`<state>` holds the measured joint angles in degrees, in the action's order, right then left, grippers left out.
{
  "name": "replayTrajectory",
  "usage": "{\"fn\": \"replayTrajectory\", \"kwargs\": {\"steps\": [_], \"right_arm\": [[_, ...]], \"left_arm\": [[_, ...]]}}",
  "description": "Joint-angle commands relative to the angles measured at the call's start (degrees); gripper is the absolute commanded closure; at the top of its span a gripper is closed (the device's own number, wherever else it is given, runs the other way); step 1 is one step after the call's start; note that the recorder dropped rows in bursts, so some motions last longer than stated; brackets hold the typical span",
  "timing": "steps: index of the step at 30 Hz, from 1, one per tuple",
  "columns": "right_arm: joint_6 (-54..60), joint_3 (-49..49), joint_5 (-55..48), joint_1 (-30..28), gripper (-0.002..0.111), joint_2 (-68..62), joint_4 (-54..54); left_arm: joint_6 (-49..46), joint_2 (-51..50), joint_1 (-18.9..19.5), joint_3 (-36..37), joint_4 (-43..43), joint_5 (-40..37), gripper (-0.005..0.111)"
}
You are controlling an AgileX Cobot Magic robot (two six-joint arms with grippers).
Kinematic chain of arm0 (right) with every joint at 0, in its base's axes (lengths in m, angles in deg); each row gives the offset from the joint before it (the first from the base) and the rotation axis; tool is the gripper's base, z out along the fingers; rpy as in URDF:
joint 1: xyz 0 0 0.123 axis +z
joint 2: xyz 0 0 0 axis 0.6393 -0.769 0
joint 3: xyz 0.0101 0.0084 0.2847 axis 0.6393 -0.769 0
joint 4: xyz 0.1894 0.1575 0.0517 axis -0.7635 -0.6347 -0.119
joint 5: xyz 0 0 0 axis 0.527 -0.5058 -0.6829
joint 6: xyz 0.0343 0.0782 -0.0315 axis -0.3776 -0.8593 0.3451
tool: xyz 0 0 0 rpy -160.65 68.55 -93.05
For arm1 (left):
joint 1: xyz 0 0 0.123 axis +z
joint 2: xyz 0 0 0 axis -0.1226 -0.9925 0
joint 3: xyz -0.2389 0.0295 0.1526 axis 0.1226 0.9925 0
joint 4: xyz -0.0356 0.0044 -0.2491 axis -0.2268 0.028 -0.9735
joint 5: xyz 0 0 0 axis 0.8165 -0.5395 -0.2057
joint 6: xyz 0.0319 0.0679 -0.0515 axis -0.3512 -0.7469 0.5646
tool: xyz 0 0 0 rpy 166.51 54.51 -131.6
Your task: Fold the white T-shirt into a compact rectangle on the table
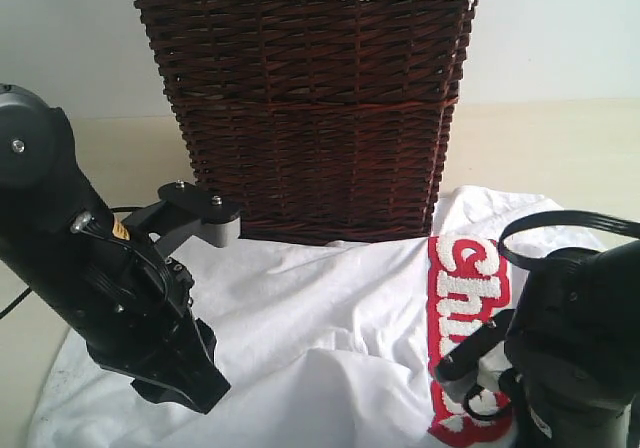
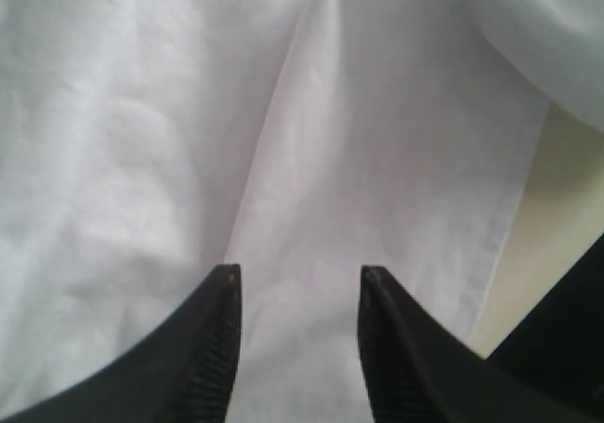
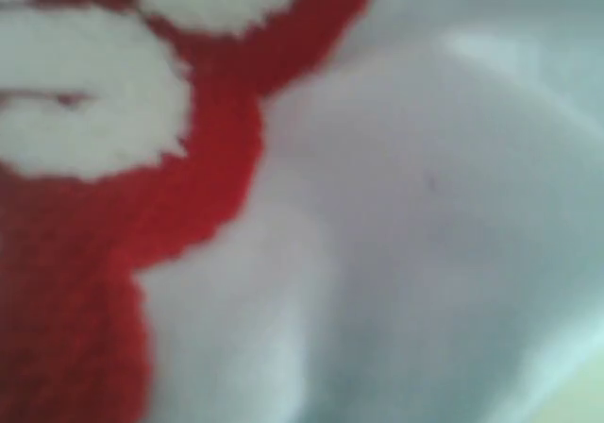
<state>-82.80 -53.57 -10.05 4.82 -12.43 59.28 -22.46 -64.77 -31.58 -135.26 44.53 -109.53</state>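
White shirt point(image 1: 320, 318) lying rumpled on the smooth beige desk point(image 1: 560, 148), in front of a dark woven wicker basket point(image 1: 310, 118).
The soft cotton lies in long creases. Its red band point(image 1: 465, 288) of fluffy white letters sits by the right hand point(image 1: 475, 363), whose jaws are closed, though the blur hides whether they pinch cloth. The left hand point(image 2: 297, 272) has its ribbed black fingers point(image 2: 212, 347) narrowly parted over a fold.

Exterior view: low over the bench point(image 1: 560, 138), facing the wicker basket point(image 1: 310, 108) and wall point(image 1: 560, 28).
Left wrist view: past the left gripper point(image 2: 299, 272), close onto the white T-shirt point(image 2: 142, 159).
Right wrist view: very close, blurred, on its red band point(image 3: 75, 281).
Shared: the shirt.
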Motion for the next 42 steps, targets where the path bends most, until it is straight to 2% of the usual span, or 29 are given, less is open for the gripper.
{"fn": "replayTrajectory", "kwargs": {"steps": [1, 5, 10, 18, 22, 25, 28, 29, 30, 34, 38, 42], "right_arm": [[-3.03, -0.73, -12.75, -0.24, 0.108, -2.04, 5.57], [-2.91, -0.73, -18.76, -0.24, 0.108, -1.92, 8.72], [-6.02, -0.37, -21.44, -0.24, 0.108, -0.66, 14.15], [-0.57, 1.94, -11.4, -0.24, 0.108, 12.09, 4.06], [6.02, 0.79, -5.96, -0.24, 0.108, 18.5, -5.36], [9.35, -0.13, -5.38, -0.24, 0.108, 20.45, -8.64], [10.97, -0.13, -5.94, -0.24, 0.108, 21.2, -10.03], [11.65, -0.13, -5.54, -0.24, 0.108, 21.67, -10.65], [12.37, -0.13, -5.28, -0.24, 0.108, 21.89, -11.31], [15.82, -0.13, -5.28, -0.24, 0.108, 23.49, -13.9], [17.08, -0.13, -4.67, -0.24, 0.108, 25.09, -14.9], [17.08, -0.13, -4.67, -0.24, 0.108, 26.8, -14.9]], "left_arm": [[-0.18, 0.04, -0.33, 0.14, -0.6, -0.34, 0.066], [-0.18, 0.04, -0.33, 0.14, -0.74, -0.87, 0.066], [-0.28, 0.04, -0.33, 0.14, -0.74, -1.7, 0.066], [-1.34, 0.04, -0.33, 0.14, -0.94, -1.94, 0.066], [-9.65, 0.04, -0.33, 0.29, -5.81, -2.73, 0.067], [-17.42, -0.05, -1.52, 2.46, -8.96, 0.97, 0.076], [-17.33, -0.56, -2.21, 3.82, -4.43, 8.52, 0.095], [-14.91, -0.8, -1.91, 3.82, -2.22, 10.38, 0.103], [-12.53, -1.23, -1.52, 3.82, -0.43, 11.81, 0.106], [-1.06, -6.53, 3.0, 4.12, 5.61, 12.14, 0.107], [3.04, -14.28, 8.07, 4.12, 5.72, 10.81, 0.107], [4.2, -18.8, 10.74, 4.12, 5.75, 11.63, 0.107]]}}
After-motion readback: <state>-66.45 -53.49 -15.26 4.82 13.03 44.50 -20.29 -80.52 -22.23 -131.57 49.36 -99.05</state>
